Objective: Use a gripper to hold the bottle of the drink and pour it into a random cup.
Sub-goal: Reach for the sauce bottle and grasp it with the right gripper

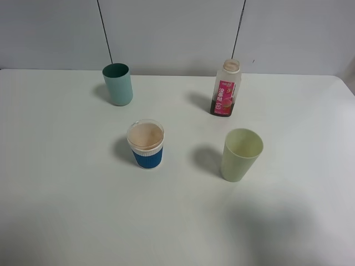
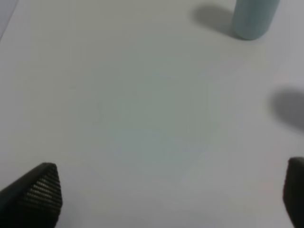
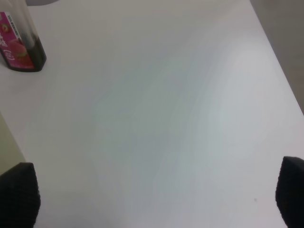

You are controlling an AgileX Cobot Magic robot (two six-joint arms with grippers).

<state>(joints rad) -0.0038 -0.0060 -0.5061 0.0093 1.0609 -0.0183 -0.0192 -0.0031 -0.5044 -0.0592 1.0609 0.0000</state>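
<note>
The bottle [image 1: 226, 88] stands upright at the back right of the white table, capless, with a pink-red label and dark brown drink [image 1: 215, 106] low in it. Its lower part shows in the right wrist view [image 3: 21, 45]. The cup [image 1: 146, 144] with the blue ribbed sleeve stands near the middle. Neither arm shows in the exterior high view. My left gripper [image 2: 173, 194] is open over bare table, its black fingertips [image 2: 35, 192] far apart. My right gripper [image 3: 154, 199] is open too, empty, well short of the bottle.
A teal tumbler [image 1: 118, 83] stands at the back left and also shows in the left wrist view [image 2: 251, 18]. A pale green cup [image 1: 241, 154] stands right of the blue-sleeved cup. The table's right edge [image 3: 278, 57] shows in the right wrist view.
</note>
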